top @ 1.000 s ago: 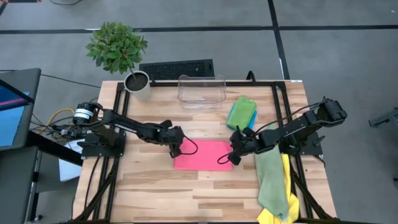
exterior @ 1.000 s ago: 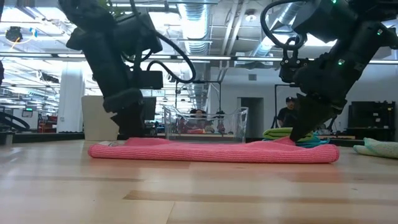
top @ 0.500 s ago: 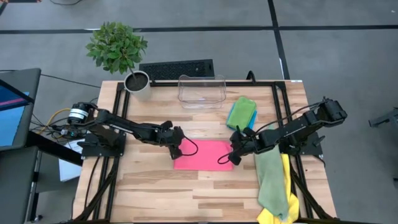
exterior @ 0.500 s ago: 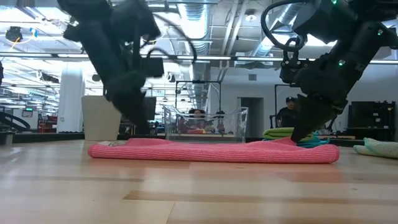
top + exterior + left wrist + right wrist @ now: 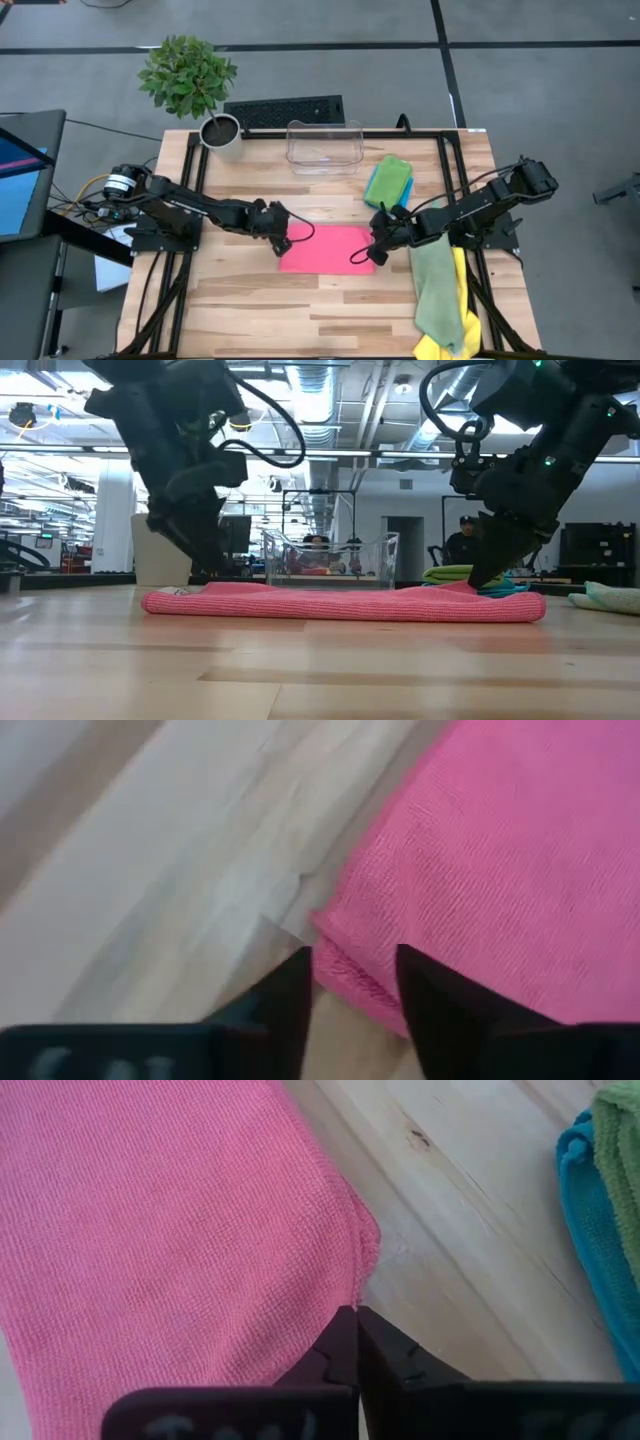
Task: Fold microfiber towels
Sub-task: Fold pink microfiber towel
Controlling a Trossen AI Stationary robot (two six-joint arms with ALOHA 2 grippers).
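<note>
Now both grippers work the pink towel [image 5: 327,249]: right gripper [image 5: 352,1342] pinches its corner, left gripper [image 5: 352,982] gapes astride another, needing closure before folding.

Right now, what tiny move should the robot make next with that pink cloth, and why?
Probably close the left gripper on the pink towel's corner: its fingers straddle that edge, open, while the right gripper is already pinched on the opposite corner. Both must hold before lifting to fold.

left claw [image 5: 352,982]: low, fingers parted | right claw [image 5: 350,1342]: low, fingers pressed together
</note>
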